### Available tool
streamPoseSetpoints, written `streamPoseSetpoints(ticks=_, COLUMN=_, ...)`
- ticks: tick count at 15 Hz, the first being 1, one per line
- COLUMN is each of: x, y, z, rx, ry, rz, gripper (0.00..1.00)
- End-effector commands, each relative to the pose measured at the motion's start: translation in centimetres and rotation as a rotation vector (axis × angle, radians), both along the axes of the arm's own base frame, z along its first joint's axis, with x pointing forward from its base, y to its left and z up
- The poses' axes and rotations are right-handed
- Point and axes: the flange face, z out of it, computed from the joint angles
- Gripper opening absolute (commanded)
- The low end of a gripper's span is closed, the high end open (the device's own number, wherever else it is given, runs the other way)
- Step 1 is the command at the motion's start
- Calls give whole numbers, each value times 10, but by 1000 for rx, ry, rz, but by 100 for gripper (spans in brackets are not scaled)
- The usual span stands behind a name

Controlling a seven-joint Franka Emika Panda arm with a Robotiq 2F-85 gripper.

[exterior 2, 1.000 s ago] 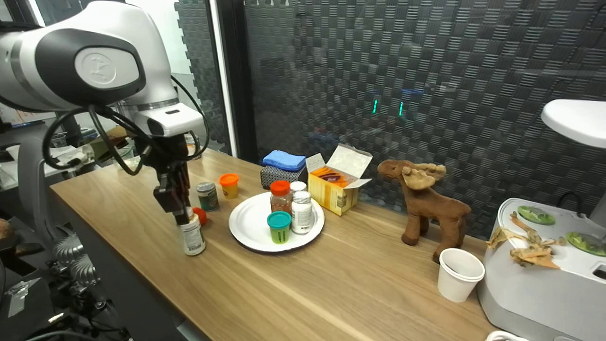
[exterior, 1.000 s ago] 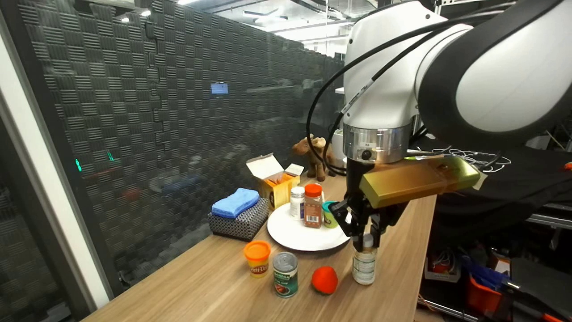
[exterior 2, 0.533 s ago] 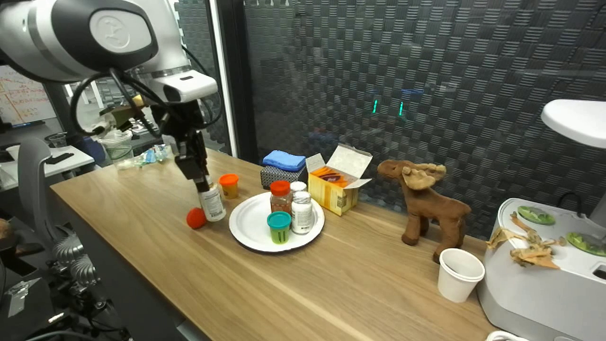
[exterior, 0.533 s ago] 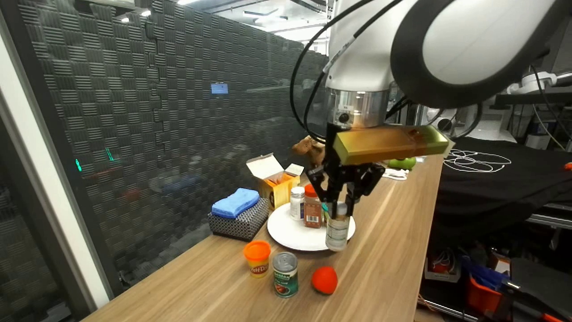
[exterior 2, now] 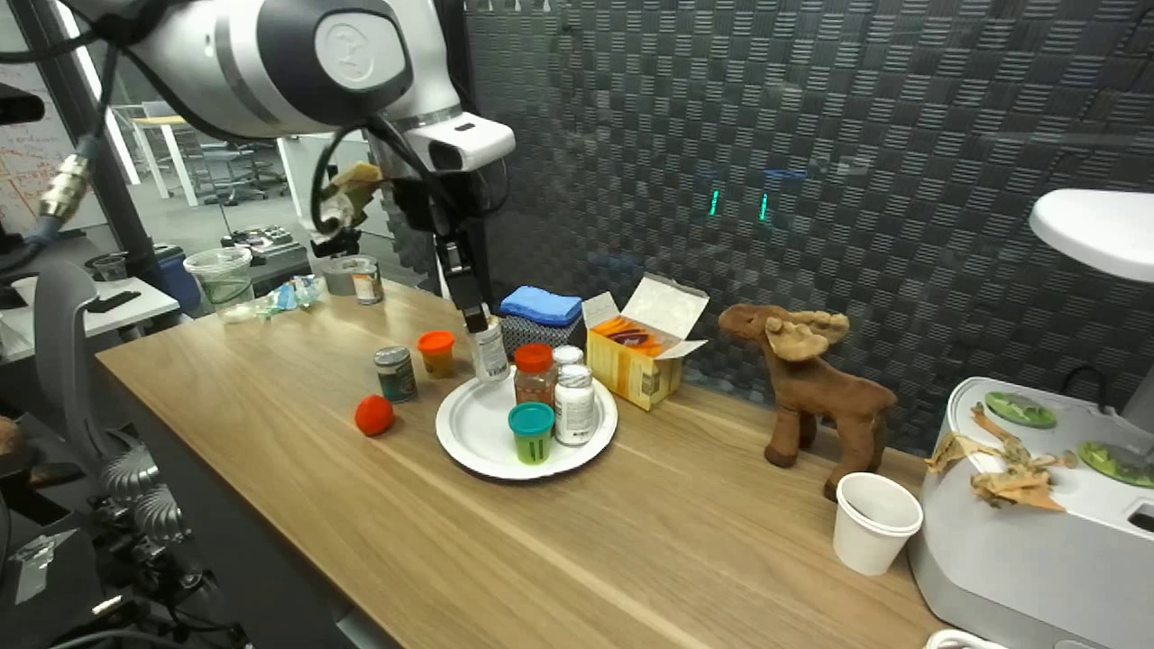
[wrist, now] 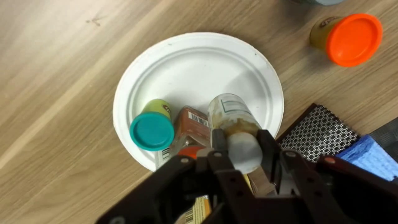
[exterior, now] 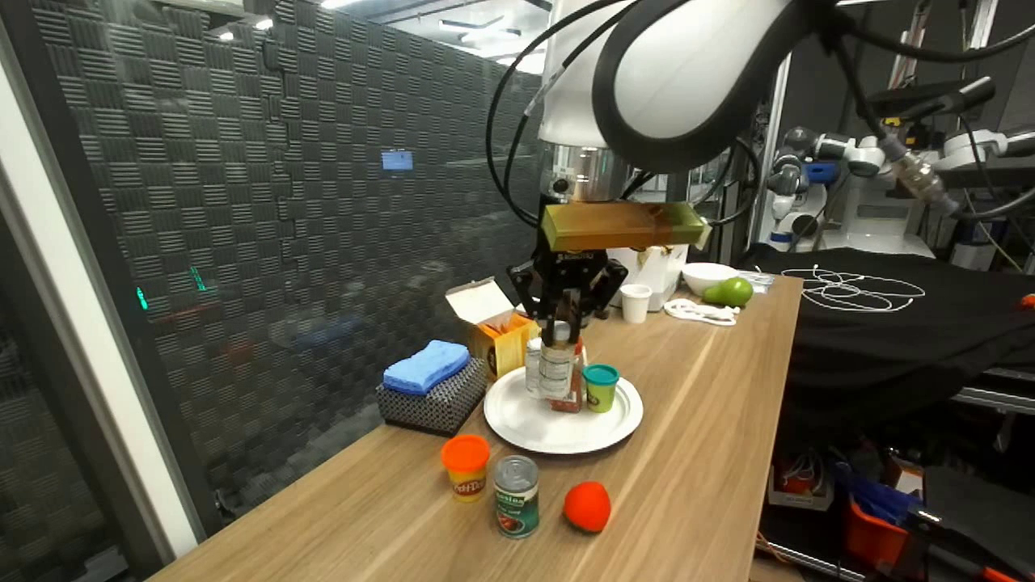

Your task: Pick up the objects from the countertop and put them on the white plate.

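My gripper (wrist: 241,135) is shut on a white-capped bottle (wrist: 231,109), holding it over the white plate (wrist: 199,71), close to the red-topped jar (wrist: 191,124). It also shows in both exterior views, gripper (exterior: 563,338) (exterior 2: 478,324) and bottle (exterior: 555,373) (exterior 2: 491,351). On the plate also stand a teal-topped jar (exterior 2: 532,433) and two white bottles (exterior 2: 575,415) (exterior 2: 568,354), partly hidden in the wrist view. On the wooden countertop (exterior: 687,453) stand an orange-topped jar (exterior: 466,467), a green can (exterior: 516,499) and the orange ball (exterior: 588,507). The ball is out of the wrist view.
A patterned box (exterior: 437,402) with a blue block (exterior: 427,366) on top and a yellow open box (exterior 2: 636,374) stand beside the plate, near the dark wall. A toy moose (exterior 2: 811,388), white cups (exterior 2: 874,523) and a grey appliance (exterior 2: 1037,550) stand farther along.
The gripper has carried the bottle off the countertop, past the ball, to over the plate beside the red-topped jar. The orange-topped jar, can and ball have not moved.
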Motion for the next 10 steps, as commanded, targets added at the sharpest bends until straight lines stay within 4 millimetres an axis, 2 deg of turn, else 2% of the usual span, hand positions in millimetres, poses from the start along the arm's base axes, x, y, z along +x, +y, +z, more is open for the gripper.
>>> streamPoseSetpoints(ticks=1, x=42, y=-6, z=-12, rx=36, ry=23, rz=30, gripper=14)
streamPoseSetpoints(ticks=4, x=59, y=-9, z=-25, rx=48, ry=45, rz=33, gripper=14)
streamPoseSetpoints(ticks=10, x=74, y=-5, z=-41, rx=22, ry=67, rz=34, gripper=14)
